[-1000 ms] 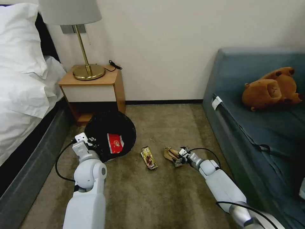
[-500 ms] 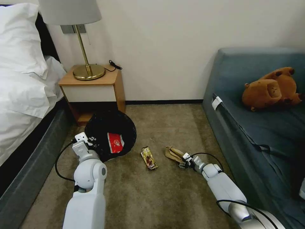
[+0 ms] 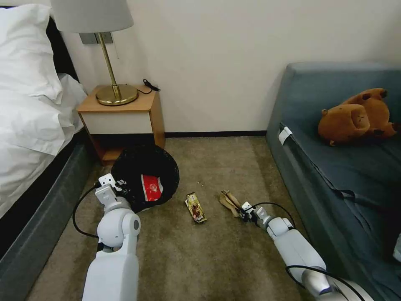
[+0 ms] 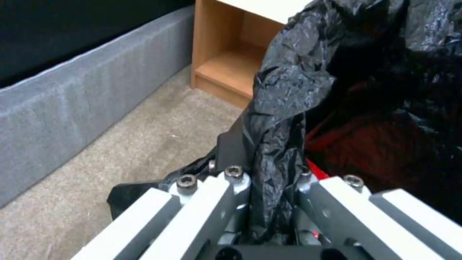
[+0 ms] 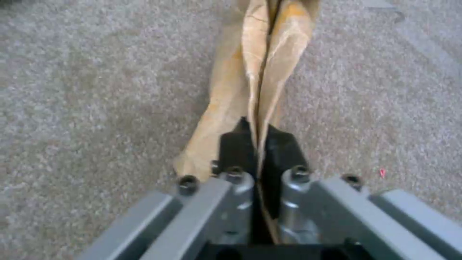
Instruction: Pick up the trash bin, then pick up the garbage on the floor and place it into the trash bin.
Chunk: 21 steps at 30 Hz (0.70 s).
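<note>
The tan carpet (image 3: 217, 167) is sitting pretty boxed in: grey bed base (image 3: 37, 225) on the robot's left, blue-grey sofa (image 3: 334, 167) on its right, wooden nightstand (image 3: 125, 113) and wall at the far end, so the open strip down the middle is where everything is happening.

The left gripper (image 4: 269, 173) is pinching the crinkly black plastic bag folded over the rim of the small round trash bin (image 3: 144, 177), fingers closed on the liner. The bin is being held up off the floor just in front of the nightstand, tipped toward the robot, with a flattened red-and-white packet (image 3: 151, 187) lying inside it.

The right gripper (image 5: 257, 144) is down at floor level, its black fingertips clamping a crumpled tan paper (image 5: 255, 72) between them. In the head view that paper (image 3: 229, 200) is lying on the carpet just ahead of the gripper, and a small yellow-brown snack wrapper (image 3: 195, 207) is lying between it and the bin, touching neither.

The head view is giving the layout; the wrist views are what actually show the grips, the paper squeezed into a thin vertical fold and the bag bunched between the left fingers. The left wrist view is also catching the nightstand's open lower shelf.
</note>
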Motion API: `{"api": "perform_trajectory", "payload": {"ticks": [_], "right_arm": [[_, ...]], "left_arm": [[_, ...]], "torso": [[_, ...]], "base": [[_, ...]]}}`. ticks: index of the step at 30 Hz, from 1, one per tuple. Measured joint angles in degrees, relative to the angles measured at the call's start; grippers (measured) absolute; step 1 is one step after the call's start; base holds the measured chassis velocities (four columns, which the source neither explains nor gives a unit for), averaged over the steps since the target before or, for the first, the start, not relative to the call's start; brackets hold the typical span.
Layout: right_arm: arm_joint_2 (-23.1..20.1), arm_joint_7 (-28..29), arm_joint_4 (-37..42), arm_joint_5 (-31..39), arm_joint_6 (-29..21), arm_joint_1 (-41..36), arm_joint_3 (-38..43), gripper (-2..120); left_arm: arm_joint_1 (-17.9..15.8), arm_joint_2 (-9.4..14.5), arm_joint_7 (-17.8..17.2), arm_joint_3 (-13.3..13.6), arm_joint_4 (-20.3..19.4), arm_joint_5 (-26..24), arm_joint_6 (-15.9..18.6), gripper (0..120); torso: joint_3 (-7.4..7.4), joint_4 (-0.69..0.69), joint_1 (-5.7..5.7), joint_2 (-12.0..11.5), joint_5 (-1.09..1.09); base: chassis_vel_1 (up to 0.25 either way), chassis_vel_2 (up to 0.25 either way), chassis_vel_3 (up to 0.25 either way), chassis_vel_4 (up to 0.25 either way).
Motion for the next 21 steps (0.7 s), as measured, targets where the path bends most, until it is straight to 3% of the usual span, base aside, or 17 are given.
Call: {"api": "perform_trajectory", "payload": {"ticks": [9,12,14,16,21], "right_arm": [[0.0,0.5,1.0,0.5,0.5,-0.8,0.3,0],[0.0,1.2,4.0,3.8,0.8,-1.5,0.2,0],[-0.3,2.5,9.9,11.3,1.5,-2.5,-1.8,0],[-0.3,3.2,11.7,13.4,2.5,-2.6,-2.6,0],[1.1,10.2,20.4,21.1,8.7,-1.6,-8.1,0]], "left_arm": [[0.0,-0.1,0.0,-0.1,0.2,-0.1,-0.2,2],[0.1,-0.3,0.0,0.1,0.4,-0.1,-0.2,2],[0.1,-0.5,0.0,0.3,0.6,0.1,-0.2,2],[0.1,-0.6,0.0,0.3,0.6,0.2,-0.3,2],[0.1,-1.1,0.0,0.8,1.0,0.8,-0.4,2]], "torso": [[0.00,0.00,0.00,0.0,0.00],[0.00,0.00,0.00,0.0,0.00],[0.00,-0.01,0.00,0.0,0.00],[0.00,0.00,0.00,0.0,-0.01],[0.00,0.00,0.00,0.0,-0.02]], "base": [[0.000,0.000,0.000,0.000],[0.000,0.000,0.000,0.000],[0.000,0.000,0.000,0.000],[0.000,0.000,0.000,0.000],[0.000,0.000,0.000,0.000]]}}
